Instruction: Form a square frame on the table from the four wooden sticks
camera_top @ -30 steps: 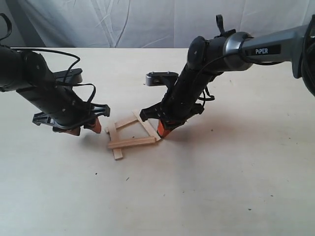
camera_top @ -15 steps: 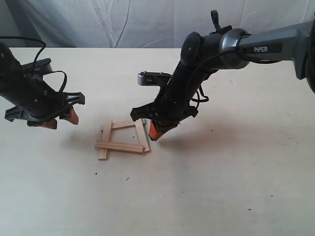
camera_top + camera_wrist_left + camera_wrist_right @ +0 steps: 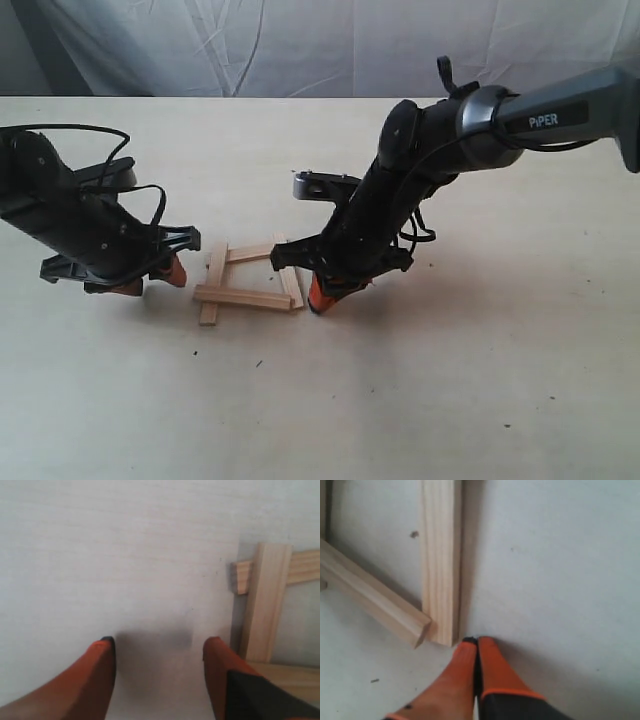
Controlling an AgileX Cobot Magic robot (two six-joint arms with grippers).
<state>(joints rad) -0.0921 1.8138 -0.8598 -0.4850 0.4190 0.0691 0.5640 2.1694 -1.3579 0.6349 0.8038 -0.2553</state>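
1. Already the four short, flat, light tan wooden sticks (image 3: 245,298) lie as a small, crooked square frame (image 3: 215,275) on the pale cream, speckled table (image 3: 450,400), between the two arms. The ends overhang at the corners, and the strips are stacked where they cross.
2. The step in hand looks like squaring up, so the sides need small nudges, not lifting.
3. The black, orange-tipped right gripper (image 3: 320,298) has its fingers pressed together into one blunt point and holds nothing. It sits down at the table, right at the near end of the right-hand strip (image 3: 440,555). Whether it actually touches the wood I cannot tell.
4. Push from there slowly and low against the strip's edge. The strip should then slide flat rather than ride up over the one crossing it.
5. The matching left gripper (image 3: 150,280) is about half open and empty. It hangs low over the table just beside the frame's left strip (image 3: 265,605).
6. That gripper could serve as a stop on the outer side. Without one, the whole frame would probably slide instead of straightening.
7. These strips look light, and a hard shove may scatter the corners.
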